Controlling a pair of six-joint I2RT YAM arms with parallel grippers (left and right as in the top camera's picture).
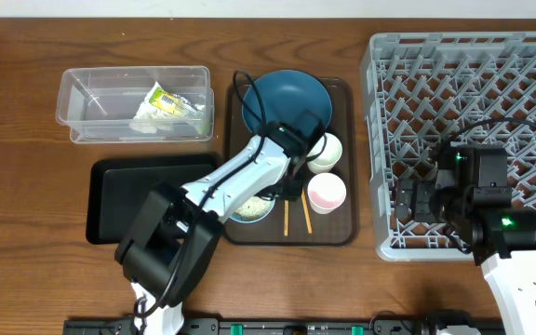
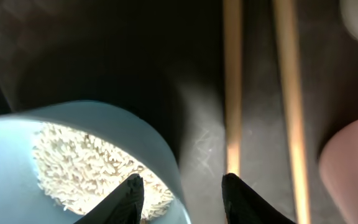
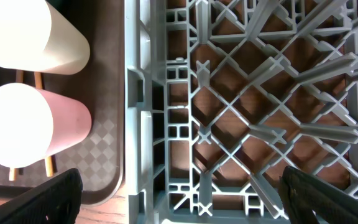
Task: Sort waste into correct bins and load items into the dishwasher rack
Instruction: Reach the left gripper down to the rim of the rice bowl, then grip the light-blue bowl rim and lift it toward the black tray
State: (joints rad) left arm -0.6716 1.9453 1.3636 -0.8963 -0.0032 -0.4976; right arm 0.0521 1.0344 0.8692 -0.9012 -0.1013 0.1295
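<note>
Left gripper (image 2: 182, 186), part open, straddles the pale blue bowl (image 2: 123, 124) rim on the serving tray (image 1: 338, 225); right gripper (image 3: 179, 199), wide open and empty, hovers right of that tray.

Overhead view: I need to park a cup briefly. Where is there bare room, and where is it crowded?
Bare: the black tray, between the clear tub and the table edge; the wood left of both; the far half of the rack. Crowded: the brown tray, packed with blue dish, bowl, cups, chopsticks and left gripper.
</note>
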